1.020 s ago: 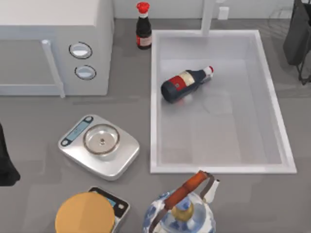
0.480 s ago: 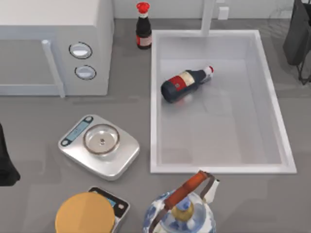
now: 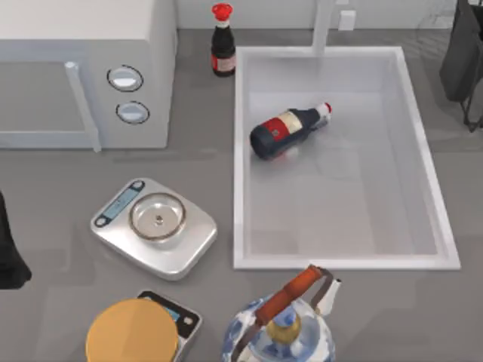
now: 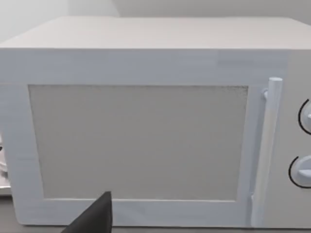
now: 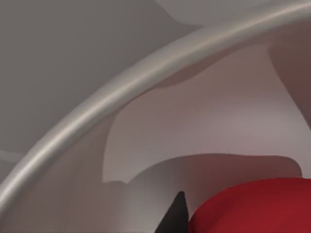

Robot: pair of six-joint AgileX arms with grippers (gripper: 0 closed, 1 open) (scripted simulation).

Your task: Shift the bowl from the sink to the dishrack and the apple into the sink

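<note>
Red apple (image 5: 252, 206) lies close before the right arm's (image 3: 462, 56) wrist, far right beyond the white sink (image 3: 238, 188). Probably smooth, firm, rollable: grip its widest middle. Jaws' opening: cannot tell.

Inspector A: Left arm (image 3: 10, 253) presents as a matte black mass at the left edge of the table, no markings or screws discernible.

Inspector B: Confirmed. Right arm (image 3: 464, 60), far right corner, is likewise black, with angular panels and a thin dark cable or strut beneath it.

Inspector A: Each wrist camera records one black, pointed finger tip (image 4: 95, 218); surface plain.

Inspector B: Agreed, right-hand tip (image 5: 175, 216) equally plain.
</note>
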